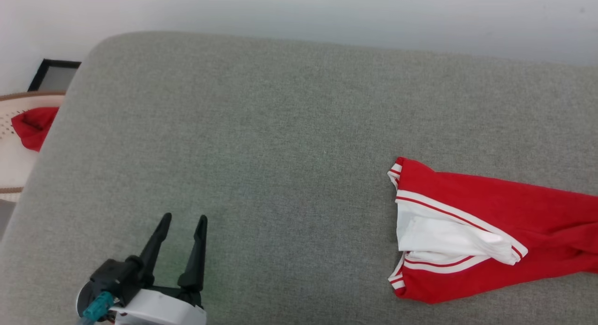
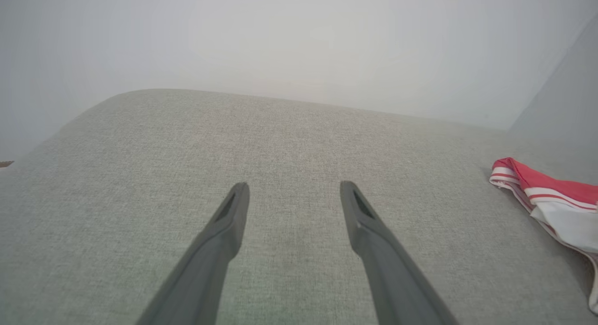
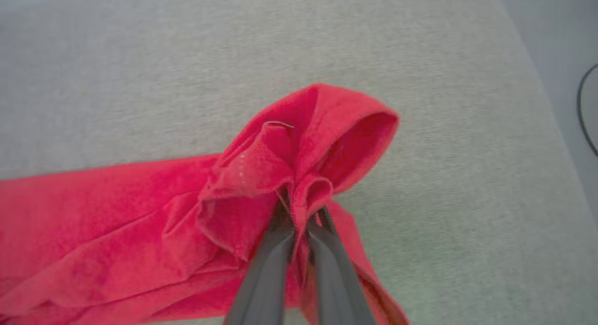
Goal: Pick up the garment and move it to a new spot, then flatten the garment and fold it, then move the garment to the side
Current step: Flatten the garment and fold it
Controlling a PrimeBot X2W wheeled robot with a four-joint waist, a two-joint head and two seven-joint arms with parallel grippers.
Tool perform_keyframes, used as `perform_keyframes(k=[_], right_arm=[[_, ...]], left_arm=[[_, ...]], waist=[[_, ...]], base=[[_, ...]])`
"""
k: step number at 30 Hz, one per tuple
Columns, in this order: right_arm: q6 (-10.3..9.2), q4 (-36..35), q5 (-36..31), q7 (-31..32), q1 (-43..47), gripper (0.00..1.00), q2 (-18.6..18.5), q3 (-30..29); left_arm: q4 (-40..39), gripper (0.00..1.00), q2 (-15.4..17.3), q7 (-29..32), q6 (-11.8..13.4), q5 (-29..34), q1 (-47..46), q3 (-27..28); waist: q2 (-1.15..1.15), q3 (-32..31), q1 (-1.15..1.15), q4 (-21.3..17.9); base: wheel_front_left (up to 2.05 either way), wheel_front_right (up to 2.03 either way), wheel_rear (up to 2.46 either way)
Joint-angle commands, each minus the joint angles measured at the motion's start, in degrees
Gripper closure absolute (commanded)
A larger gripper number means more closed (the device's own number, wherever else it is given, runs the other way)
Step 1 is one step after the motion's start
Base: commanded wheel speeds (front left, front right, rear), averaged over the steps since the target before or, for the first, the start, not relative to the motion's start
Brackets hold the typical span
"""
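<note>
Two grippers and one garment, head and wrist views. My left gripper (image 1: 185,217) sits at the lower left of the head view, fingers spread apart with nothing between them, above the bare grey upholstered cushion (image 1: 280,129). My right gripper (image 3: 299,217), at the bottom centre of its own wrist view, has its fingers pinched together on a bunched fold of the red garment (image 1: 490,231). The fabric rises into a small hooded peak above the fingertips, so I judge that end to be lifted off the cushion.

The garment occupies the lower right of the head view and runs off the right edge. Its white sleeve and striped trim are turned toward the frame's centre, and that end lies rumpled on the cushion. At the upper left, off the cushion, a small plain red cloth (image 1: 32,126) lies in a pale perforated basket (image 1: 14,166), well apart from the work.

Progress, as I judge it: the grasp is secured, but the move to a new spot is not yet complete. Flattening, folding and the final shift to the side all remain.
</note>
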Motion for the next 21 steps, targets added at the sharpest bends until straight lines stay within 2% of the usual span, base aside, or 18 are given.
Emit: perform_keyframes(k=[1,9,21], right_arm=[[-0.06,-2.6,1.4,0.5,1.7,1.0,0.6,3.1],[-0.06,-16.2,5.6,4.9,4.7,1.0,3.0,15.1],[-0.06,-28.1,7.6,10.3,1.8,1.0,7.0,26.4]], left_arm=[[0.2,0.0,-0.2,0.0,-0.1,0.2,0.4,-0.4],[0.7,0.0,-0.7,0.0,-0.1,-0.1,1.4,-1.3],[0.9,0.0,-1.6,0.0,-0.1,-0.7,2.5,-1.7]], waist=[[0.0,-1.4,0.0,0.4],[0.0,-3.5,0.0,2.5],[0.0,-4.8,0.0,6.7]], base=[[0.0,0.0,0.0],[0.0,0.0,0.0],[0.0,0.0,0.0]])
